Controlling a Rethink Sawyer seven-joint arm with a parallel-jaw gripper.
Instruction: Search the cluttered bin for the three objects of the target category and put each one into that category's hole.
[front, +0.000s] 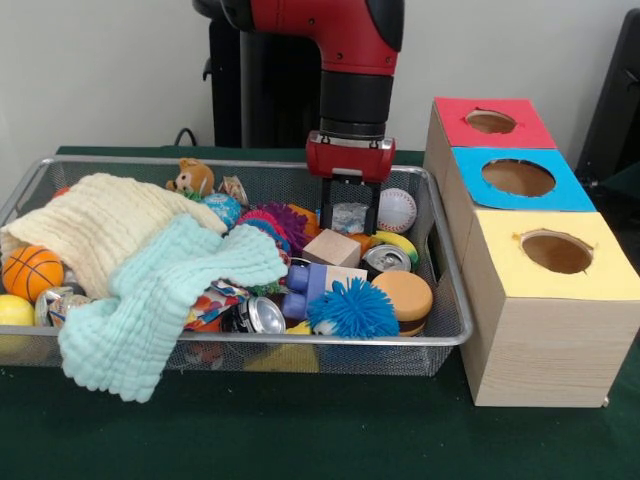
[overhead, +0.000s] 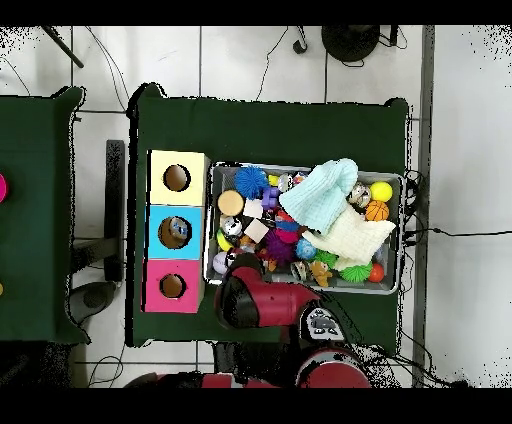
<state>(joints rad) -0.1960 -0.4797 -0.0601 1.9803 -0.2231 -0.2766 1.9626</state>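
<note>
The wire mesh bin (front: 452, 300) holds a heap of toys and cloths. My gripper (front: 350, 230) hangs at a slight tilt over the bin's back right part. Its black fingers (front: 330, 205) stand on either side of a small see-through, crumpled plastic bottle (front: 350, 215) and appear shut on it. No other clear bottle shows; a cream cloth (front: 100, 225) and a mint cloth (front: 165, 300) cover the bin's left half. In the overhead view the red arm (overhead: 265, 300) hides the gripper, above the bin's (overhead: 404, 230) corner nearest the boxes.
Three wooden boxes with round holes stand right of the bin: red (front: 490, 122), blue (front: 518, 178), yellow (front: 556, 252). Around the gripper lie a baseball (front: 397, 210), a wooden cube (front: 331, 247), silver cans (front: 386, 258) (front: 262, 315) and a blue spiky ball (front: 352, 308).
</note>
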